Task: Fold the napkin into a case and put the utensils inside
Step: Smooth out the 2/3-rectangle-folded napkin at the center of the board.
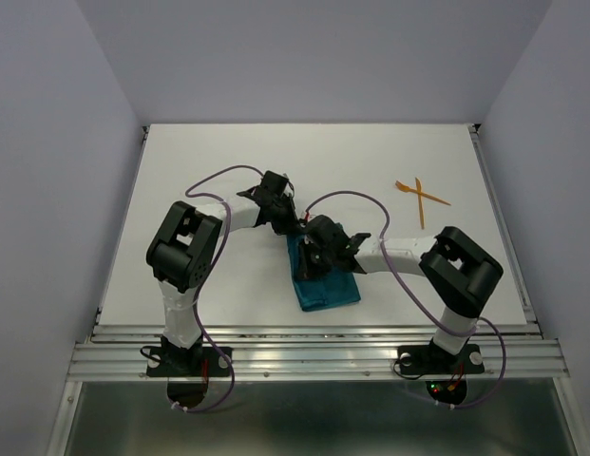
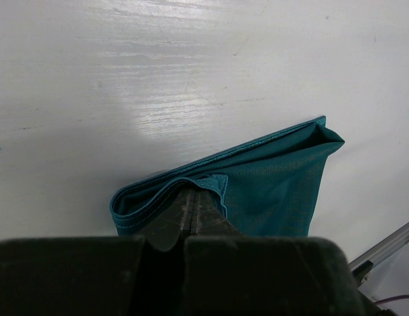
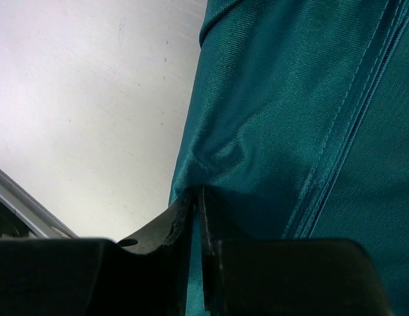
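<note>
Two robot hands pinch a folded teal napkin at the middle of a white counter.

My left hand [image 2: 194,197] is closed tight on a hemmed corner of the napkin [image 1: 329,287], which lies as a thick folded rectangle near the front edge of the counter [image 1: 209,157]. Just to its right, my right hand [image 3: 197,193] is almost closed, with puckered cloth nipped between its tips. If the two hands pull unevenly, I judge the layers could slide and the fold could spring open. They are also crowded close enough to bump. Well apart at the far right lie the crossed orange utensils [image 1: 422,197], with nothing between them and the napkin.
</note>
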Action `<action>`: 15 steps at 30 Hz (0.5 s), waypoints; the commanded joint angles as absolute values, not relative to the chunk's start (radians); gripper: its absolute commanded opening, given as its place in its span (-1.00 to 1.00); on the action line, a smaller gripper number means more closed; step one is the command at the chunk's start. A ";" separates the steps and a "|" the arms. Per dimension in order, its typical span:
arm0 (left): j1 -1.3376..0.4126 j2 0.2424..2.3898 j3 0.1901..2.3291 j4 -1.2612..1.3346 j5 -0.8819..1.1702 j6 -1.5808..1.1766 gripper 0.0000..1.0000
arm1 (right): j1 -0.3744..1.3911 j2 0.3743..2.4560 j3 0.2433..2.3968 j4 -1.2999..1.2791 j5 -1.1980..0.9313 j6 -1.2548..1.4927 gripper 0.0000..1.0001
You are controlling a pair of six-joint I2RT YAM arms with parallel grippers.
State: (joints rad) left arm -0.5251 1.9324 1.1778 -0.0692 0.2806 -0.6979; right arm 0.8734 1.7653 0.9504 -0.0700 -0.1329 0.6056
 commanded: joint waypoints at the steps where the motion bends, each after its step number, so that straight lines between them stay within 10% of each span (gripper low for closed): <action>1: -0.523 1.937 1.146 -0.109 0.247 -0.686 -1.00 | 0.881 1.715 0.937 -0.084 -0.118 0.578 -0.72; 15: -0.523 1.950 1.158 -0.112 0.242 -0.695 -1.00 | 0.974 1.701 0.844 -0.104 -0.224 0.626 -0.71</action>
State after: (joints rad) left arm -0.5251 1.9324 1.1778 -0.0681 0.2806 -0.7063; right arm 0.9409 1.6501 0.8642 -0.1223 -0.1654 0.6106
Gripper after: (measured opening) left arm 0.026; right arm 0.143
